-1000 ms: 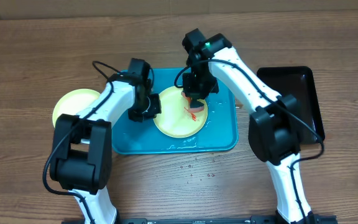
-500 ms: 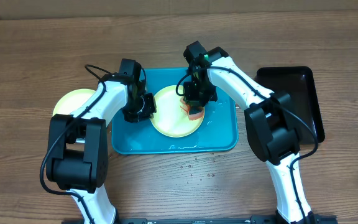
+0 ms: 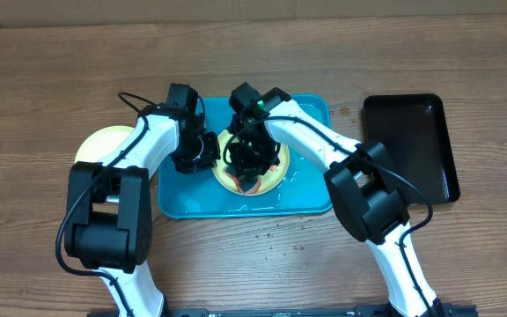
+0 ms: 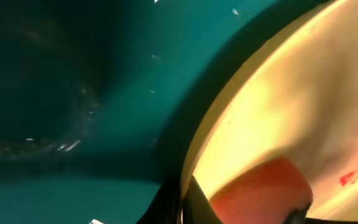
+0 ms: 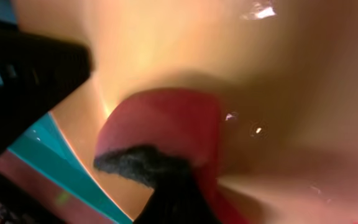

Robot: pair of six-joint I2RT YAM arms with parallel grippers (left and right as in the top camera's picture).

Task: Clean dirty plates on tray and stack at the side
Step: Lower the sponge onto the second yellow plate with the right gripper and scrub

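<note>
A pale yellow-green plate [image 3: 274, 174] lies on the turquoise tray [image 3: 183, 195]. My left gripper [image 3: 209, 157] is shut on the plate's left rim [image 4: 194, 140], the rim wedged between its dark fingers [image 4: 166, 208]. My right gripper [image 3: 248, 167] is over the middle of the plate, shut on a red sponge [image 5: 166, 121] with a dark scrub side [image 5: 135, 163], which presses on the plate. The sponge [image 4: 260, 193] also shows in the left wrist view, beside a small red smear [image 4: 348, 178]. Another yellow-green plate [image 3: 102, 146] rests on the table left of the tray.
A glossy black tray [image 3: 412, 145] lies at the right on the wooden table. Water drops [image 3: 280, 239] dot the table in front of the turquoise tray, and the tray floor [image 4: 73, 93] is wet.
My right gripper has carried the sponge leftward across the plate, from its right part to near the left gripper. The left gripper has kept its hold on the rim.
</note>
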